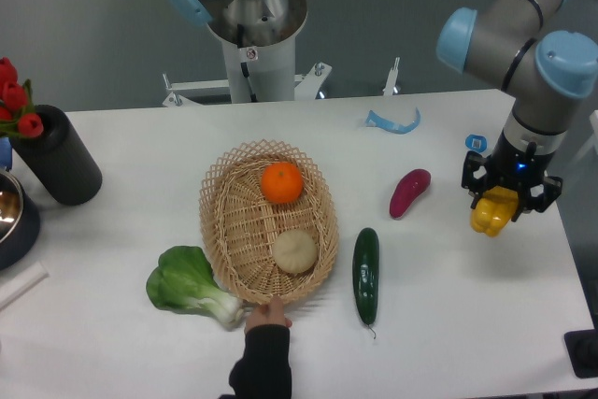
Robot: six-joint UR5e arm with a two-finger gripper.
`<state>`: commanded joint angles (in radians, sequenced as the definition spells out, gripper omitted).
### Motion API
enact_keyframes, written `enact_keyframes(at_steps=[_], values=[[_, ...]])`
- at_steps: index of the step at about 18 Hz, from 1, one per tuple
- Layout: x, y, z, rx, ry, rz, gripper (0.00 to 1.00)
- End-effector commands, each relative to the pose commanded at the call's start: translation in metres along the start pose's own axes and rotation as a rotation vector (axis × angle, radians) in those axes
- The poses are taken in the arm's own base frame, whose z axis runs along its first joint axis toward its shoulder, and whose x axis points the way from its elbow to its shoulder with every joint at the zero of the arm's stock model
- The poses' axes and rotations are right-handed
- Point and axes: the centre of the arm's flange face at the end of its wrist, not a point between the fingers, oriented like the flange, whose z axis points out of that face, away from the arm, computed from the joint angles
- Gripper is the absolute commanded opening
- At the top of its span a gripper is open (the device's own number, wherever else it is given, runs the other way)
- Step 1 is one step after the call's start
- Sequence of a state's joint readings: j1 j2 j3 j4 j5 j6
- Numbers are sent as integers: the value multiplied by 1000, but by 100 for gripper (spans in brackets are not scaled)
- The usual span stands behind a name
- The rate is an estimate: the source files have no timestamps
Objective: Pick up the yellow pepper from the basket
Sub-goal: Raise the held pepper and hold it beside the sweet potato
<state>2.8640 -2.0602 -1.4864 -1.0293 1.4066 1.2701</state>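
Note:
The yellow pepper (493, 214) is small, glossy and lobed. It hangs in my gripper (505, 201) above the table's right side, well right of the basket. The gripper points down and its black fingers are shut on the pepper's top. The oval woven wicker basket (224, 217) stands at the table's middle. It holds a round orange fruit (281, 182) at its far end and a pale beige ball (295, 250) at its near end.
A human hand in a dark sleeve (265, 318) holds the basket's near rim. A bok choy (187, 284) lies left of it, a cucumber (365, 273) and a purple eggplant (409, 192) right. A black vase with red tulips (56, 156) stands far left, a blue clip (392, 121) at the back.

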Motion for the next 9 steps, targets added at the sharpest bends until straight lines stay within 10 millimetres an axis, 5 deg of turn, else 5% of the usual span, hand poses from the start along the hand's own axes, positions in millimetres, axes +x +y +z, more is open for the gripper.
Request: enact_keyframes(at_steps=[4, 9], values=[[-6, -3, -9, -52, -40, 12, 49], [-8, -35, -12, -165, -101, 71, 50]])
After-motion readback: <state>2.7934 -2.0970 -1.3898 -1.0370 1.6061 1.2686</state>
